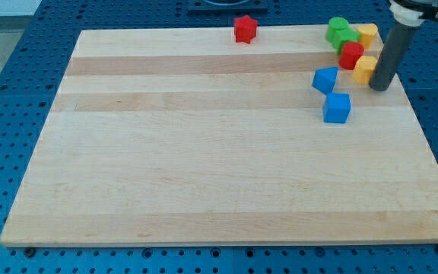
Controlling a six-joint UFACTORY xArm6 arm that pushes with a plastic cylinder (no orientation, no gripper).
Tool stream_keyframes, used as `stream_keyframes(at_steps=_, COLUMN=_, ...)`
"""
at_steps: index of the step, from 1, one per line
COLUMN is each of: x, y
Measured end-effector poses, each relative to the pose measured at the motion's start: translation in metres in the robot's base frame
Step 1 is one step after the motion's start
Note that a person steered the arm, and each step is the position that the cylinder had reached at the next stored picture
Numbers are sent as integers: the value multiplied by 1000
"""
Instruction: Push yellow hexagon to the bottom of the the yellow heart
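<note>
Two yellow blocks sit near the board's top right corner. One yellow block (368, 33), its shape hard to make out, lies by the top edge, touching a green block (341, 32). The other yellow block (363, 69), seemingly the hexagon, lies below it, next to a red block (350, 55). My tip (379, 88) rests on the board just right of this lower yellow block, touching or almost touching it. The rod hides the block's right side.
A blue block (325, 79) and a blue cube (337, 107) lie left of and below the cluster. A red star (245, 29) sits at the top edge, in the middle. The board's right edge (420, 114) is close to my tip.
</note>
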State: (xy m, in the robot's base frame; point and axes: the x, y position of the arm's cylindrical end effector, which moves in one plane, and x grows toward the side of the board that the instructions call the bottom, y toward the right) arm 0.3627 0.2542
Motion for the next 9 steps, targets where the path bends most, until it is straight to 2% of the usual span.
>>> stream_keyframes(at_steps=1, x=10, y=0)
stream_keyframes(at_steps=4, x=82, y=0)
stream_keyframes(at_steps=5, x=82, y=-7)
stream_keyframes(at_steps=9, x=-18, y=-15)
